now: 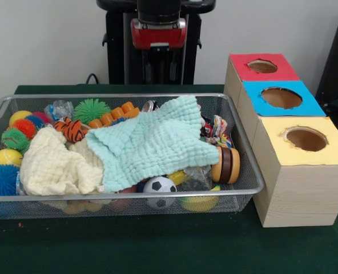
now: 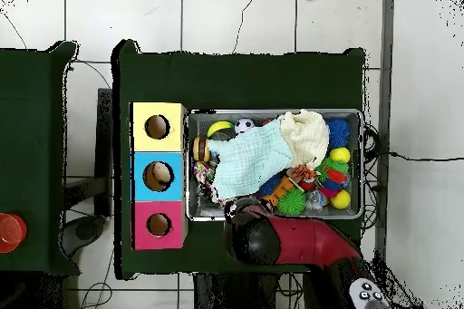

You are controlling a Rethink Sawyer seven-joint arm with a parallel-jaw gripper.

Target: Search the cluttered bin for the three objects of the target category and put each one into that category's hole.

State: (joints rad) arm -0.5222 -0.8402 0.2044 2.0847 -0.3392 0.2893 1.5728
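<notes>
The silver wire-mesh bin [image 1: 244, 142] stands on the green table, full of toys. A mint green cloth [image 1: 152, 142] and a cream cloth [image 1: 55, 165] cover much of what is inside. Around them I see a soccer ball [image 1: 159, 186], a green spiky ball [image 1: 91, 109], a tiger-striped toy [image 1: 72, 130], a yellow ball [image 1: 6, 158], a blue spiky ball [image 1: 3, 180] and a toy hamburger. My gripper [image 1: 159, 65] hangs behind the bin's far rim, above the table. In the overhead view the arm [image 2: 281, 240] hides it beside the bin [image 2: 263, 112].
Three wooden boxes with round holes stand in a row beside the bin: red top [image 1: 240, 71], blue top [image 1: 254, 105], yellow top [image 1: 272, 148]. In the overhead view they are left of the bin. A red object [image 2: 9, 231] sits on a separate table.
</notes>
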